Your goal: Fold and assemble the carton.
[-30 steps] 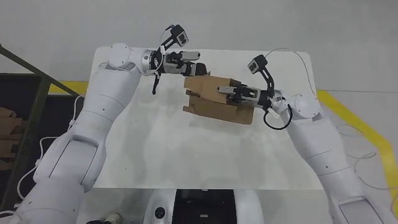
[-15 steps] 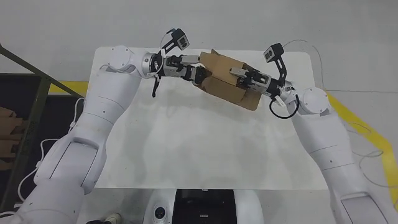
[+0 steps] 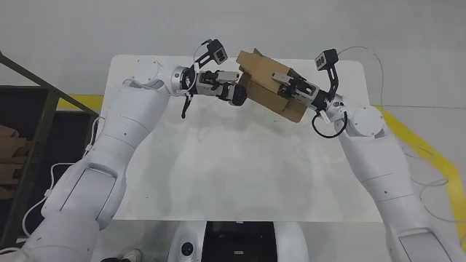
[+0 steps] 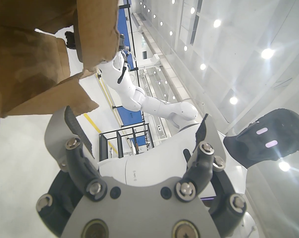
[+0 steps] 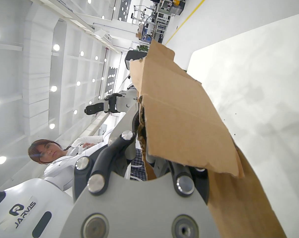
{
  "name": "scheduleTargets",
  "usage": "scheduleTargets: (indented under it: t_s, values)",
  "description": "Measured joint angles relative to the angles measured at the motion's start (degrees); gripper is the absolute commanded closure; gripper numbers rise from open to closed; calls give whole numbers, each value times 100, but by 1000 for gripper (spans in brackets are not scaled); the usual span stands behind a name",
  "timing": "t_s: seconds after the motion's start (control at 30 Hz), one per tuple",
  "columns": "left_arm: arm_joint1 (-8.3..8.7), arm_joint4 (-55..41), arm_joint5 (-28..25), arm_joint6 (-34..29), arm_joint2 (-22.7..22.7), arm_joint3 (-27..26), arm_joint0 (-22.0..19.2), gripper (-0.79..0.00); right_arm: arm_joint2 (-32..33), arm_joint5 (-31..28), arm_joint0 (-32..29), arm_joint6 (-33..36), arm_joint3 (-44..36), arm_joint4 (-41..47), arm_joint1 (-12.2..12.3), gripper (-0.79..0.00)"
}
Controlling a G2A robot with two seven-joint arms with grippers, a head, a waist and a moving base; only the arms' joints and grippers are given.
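The brown carton [image 3: 268, 81], partly opened with loose flaps, is held tilted above the far middle of the white table [image 3: 218, 160]. My right gripper [image 3: 289, 87] is shut on one of its walls; in the right wrist view the cardboard panel [image 5: 179, 115] is pinched at the right gripper [image 5: 143, 125] and hides one finger. My left gripper [image 3: 237, 93] sits at the carton's left end. In the left wrist view the left gripper [image 4: 137, 127] is open with nothing between its fingers, and a carton flap [image 4: 72, 97] hangs just beside one fingertip [image 4: 74, 125].
The table's near half and left side are bare. A dark metal rack [image 3: 29, 116] stands off the table's left edge. Yellow floor tape [image 3: 408, 135] runs past the right side.
The carton has been raised a little and carried toward the far edge, tilting as it went. The right arm moved with it, and the left gripper stays at its left end.
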Motion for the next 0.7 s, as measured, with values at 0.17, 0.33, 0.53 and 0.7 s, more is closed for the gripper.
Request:
scheduleTargets:
  t_s: [0.17,0.33,0.53,0.7]
  values:
    - [-18,-33,28,0,62,-34,-1,-785,31,16,-157,-107,-184,-10,4,0]
    - [-27,-16,3,0,88,-3,-52,-785,37,89,-339,-105,-420,-11,12,0]
    - [-26,-38,-38,0,72,28,-85,-785,37,170,-505,-208,-647,-14,11,0]
    - [-19,-72,-39,0,23,40,-71,-785,30,181,-558,-388,-722,-10,-6,0]
